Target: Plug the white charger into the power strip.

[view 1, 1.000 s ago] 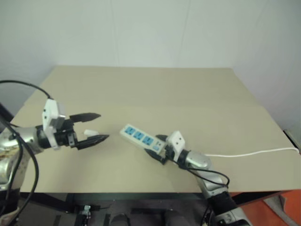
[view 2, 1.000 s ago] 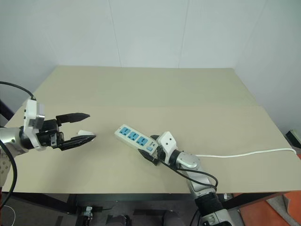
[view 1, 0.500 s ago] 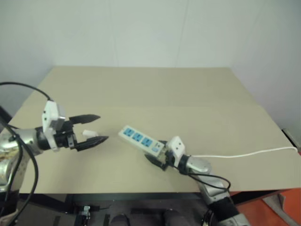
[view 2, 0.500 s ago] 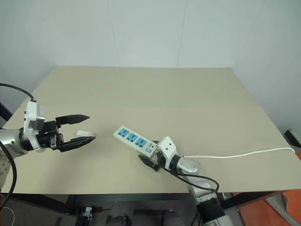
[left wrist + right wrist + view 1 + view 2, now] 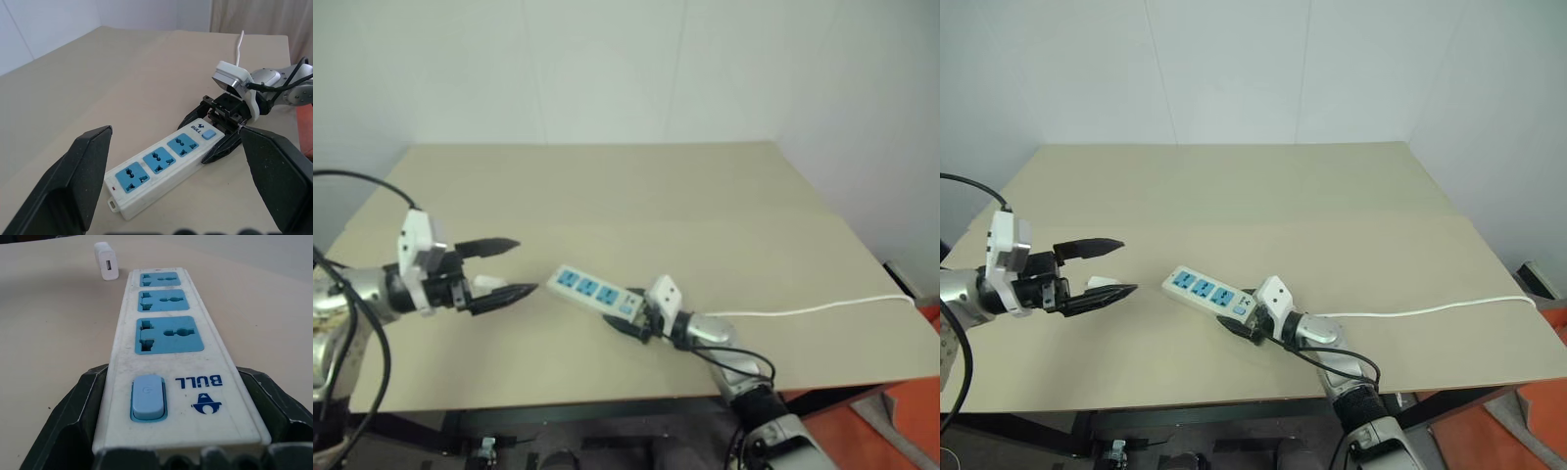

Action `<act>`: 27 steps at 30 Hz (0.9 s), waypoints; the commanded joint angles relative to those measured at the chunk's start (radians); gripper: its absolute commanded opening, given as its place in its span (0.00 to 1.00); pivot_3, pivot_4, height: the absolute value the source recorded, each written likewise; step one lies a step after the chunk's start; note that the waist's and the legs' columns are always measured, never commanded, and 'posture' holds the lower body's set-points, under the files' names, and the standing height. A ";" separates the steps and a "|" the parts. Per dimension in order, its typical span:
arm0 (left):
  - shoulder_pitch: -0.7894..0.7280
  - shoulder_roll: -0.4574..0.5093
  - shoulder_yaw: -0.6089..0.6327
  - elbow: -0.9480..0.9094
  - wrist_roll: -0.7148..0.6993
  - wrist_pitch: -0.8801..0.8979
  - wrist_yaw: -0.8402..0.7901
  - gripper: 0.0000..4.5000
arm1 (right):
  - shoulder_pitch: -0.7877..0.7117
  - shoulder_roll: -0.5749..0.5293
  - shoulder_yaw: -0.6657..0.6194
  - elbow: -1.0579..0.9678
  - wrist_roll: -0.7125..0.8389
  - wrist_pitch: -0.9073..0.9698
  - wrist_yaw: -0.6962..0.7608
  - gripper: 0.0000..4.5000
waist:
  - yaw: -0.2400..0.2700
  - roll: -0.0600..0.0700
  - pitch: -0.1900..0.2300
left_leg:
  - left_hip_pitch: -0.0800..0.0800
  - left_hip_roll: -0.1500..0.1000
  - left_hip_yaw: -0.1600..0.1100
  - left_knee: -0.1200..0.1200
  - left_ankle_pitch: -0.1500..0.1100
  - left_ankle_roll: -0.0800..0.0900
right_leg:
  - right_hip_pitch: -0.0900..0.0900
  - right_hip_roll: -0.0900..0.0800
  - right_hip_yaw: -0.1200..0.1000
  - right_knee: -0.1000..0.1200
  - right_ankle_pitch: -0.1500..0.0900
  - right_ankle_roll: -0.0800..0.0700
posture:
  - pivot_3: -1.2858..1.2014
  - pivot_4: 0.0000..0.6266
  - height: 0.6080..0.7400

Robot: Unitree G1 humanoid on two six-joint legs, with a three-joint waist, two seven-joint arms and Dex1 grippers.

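Power strip: the power strip (image 5: 1206, 291) lies flat on the worktop (image 5: 1332, 225), switch end toward the right gripper (image 5: 1237, 326).
Right jaws: they straddle the switch end, one on each side; whether they press it, I cannot tell.
Charger: the white charger (image 5: 106, 261) sits on the worktop just past the strip's far end, near the left gripper (image 5: 1107, 266).
Left jaws: wide apart, empty, above the worktop.
Risk: a loose hold could let the strip slide or swivel when the charger is pushed in.
Risk: the small charger may tip when pinched.
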 commanded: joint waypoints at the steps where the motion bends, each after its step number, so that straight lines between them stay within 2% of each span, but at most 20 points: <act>1: -0.021 0.039 0.012 0.002 0.003 -0.019 -0.032 1.00 | -0.020 -0.025 -0.001 0.075 -0.021 -0.018 0.016 0.76 | -0.001 0.000 0.000 | 0.000 0.000 0.000 0.000 0.000 0.000 | 0.000 0.000 0.000 0.000 0.000 0.000 | 0.52 0.24 1.00; 3: -0.047 0.063 -0.011 0.039 0.030 -0.036 -0.057 1.00 | -0.038 -0.037 -0.015 0.095 -0.013 -0.049 0.032 0.76 | 0.000 0.000 0.000 | 0.000 0.000 0.000 0.000 0.000 0.000 | 0.000 0.000 0.000 0.000 0.000 0.000 | 0.52 0.24 1.00; 10: -0.334 0.189 -0.215 0.352 0.258 -0.221 -0.233 1.00 | -0.106 -0.119 -0.048 0.114 0.121 -0.134 0.339 0.76 | 0.019 0.001 0.002 | -0.006 -0.001 0.000 0.000 0.000 0.000 | -0.006 0.000 0.000 -0.001 0.000 0.000 | 0.52 0.24 1.00; 15: -0.561 0.194 -0.399 0.526 0.421 -0.361 -0.399 1.00 | -0.143 -0.114 -0.020 0.196 0.113 -0.195 0.484 0.76 | 0.015 0.001 0.002 | -0.014 -0.001 0.000 -0.001 0.000 0.000 | -0.013 0.000 -0.001 -0.001 0.000 0.000 | 0.52 0.24 1.00; 19: -0.711 0.202 -0.576 0.646 0.515 -0.473 -0.453 1.00 | -0.194 -0.077 -0.006 0.315 0.081 -0.248 0.519 0.76 | 0.009 0.001 0.002 | -0.015 -0.001 0.000 -0.001 0.000 0.000 | -0.014 0.000 0.000 0.000 0.000 0.000 | 0.52 0.24 1.00; 23: -0.876 0.166 -0.752 0.805 0.693 -0.598 -0.453 1.00 | -0.241 -0.041 -0.014 0.451 0.057 -0.303 0.522 0.76 | 0.006 0.001 0.002 | -0.014 0.000 -0.001 0.000 0.000 0.000 | -0.014 0.003 0.000 0.001 0.000 0.000 | 0.52 0.24 1.00; 27: -0.993 0.124 -0.854 0.939 0.761 -0.632 -0.453 1.00 | -0.262 -0.029 -0.016 0.522 0.037 -0.334 0.529 0.76 | 0.001 0.001 0.002 | -0.011 0.001 -0.002 0.001 0.000 0.000 | -0.011 0.004 0.001 0.003 0.000 0.000 | 0.52 0.24 1.00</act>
